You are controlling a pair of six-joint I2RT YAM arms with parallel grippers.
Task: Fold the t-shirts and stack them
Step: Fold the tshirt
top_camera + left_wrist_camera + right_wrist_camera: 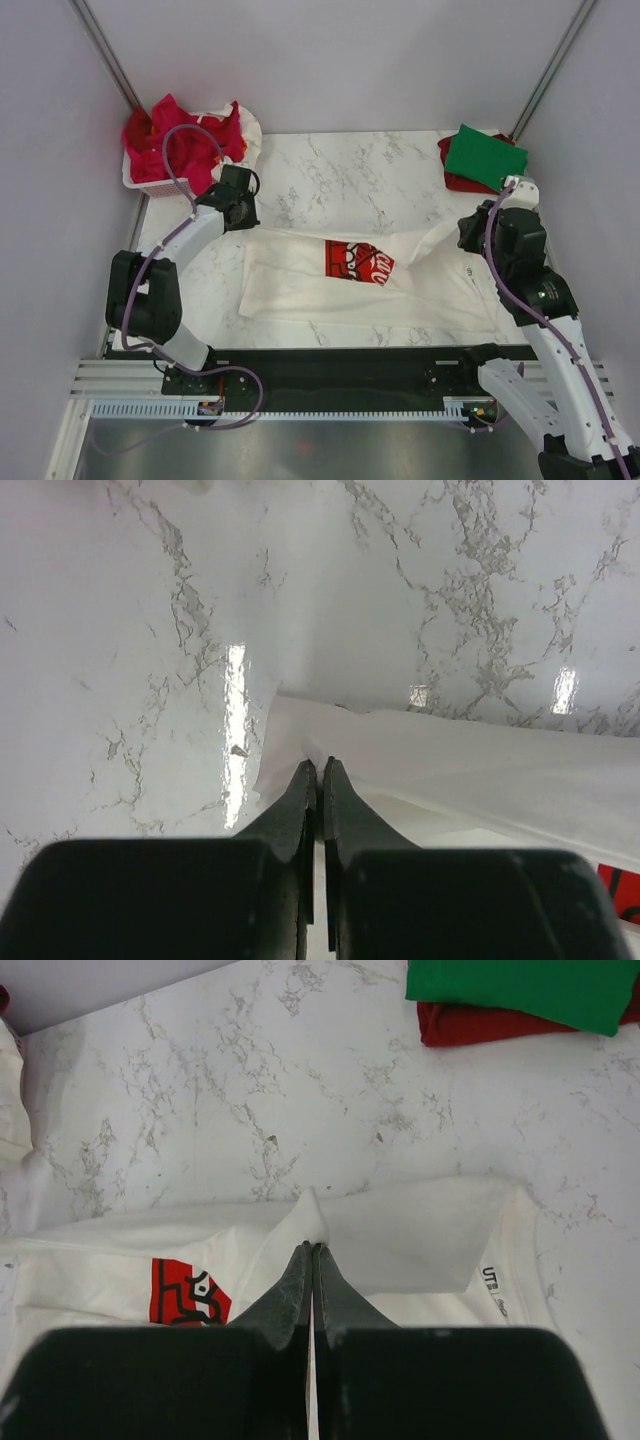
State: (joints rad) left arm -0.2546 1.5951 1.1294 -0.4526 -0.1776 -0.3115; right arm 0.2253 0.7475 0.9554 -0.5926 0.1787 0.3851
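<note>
The white t-shirt [400, 290] lies spread lengthwise across the middle of the marble surface [330, 180], a little toward 6 o'clock, with its red print [358, 261] facing up near the centre of the cloth. Its body is partly doubled over, with long creases running from 9 to 3 o'clock, and a neck label [493, 1282] shows at the 3 o'clock end. At the shirt's 9 o'clock end the left gripper [318, 765] is closed tight on a corner of the white fabric, its fingertips pressed together with the cloth pinched between them and the corner lifted just off the marble. Toward the 3 o'clock end the right gripper [313, 1248] is likewise clamped on the shirt, holding a small peak of fabric drawn up from the far edge, between the print and the label. Well apart from the shirt, at about 2 o'clock in the far corner of the surface, a folded green t-shirt [483, 155] rests on top of a folded red t-shirt [455, 180]. At about 10 o'clock, in the opposite far corner, a white basket [140, 180] holds a loose heap of red t-shirts [185, 140] that spill over its rim, with some white cloth beside them.
</note>
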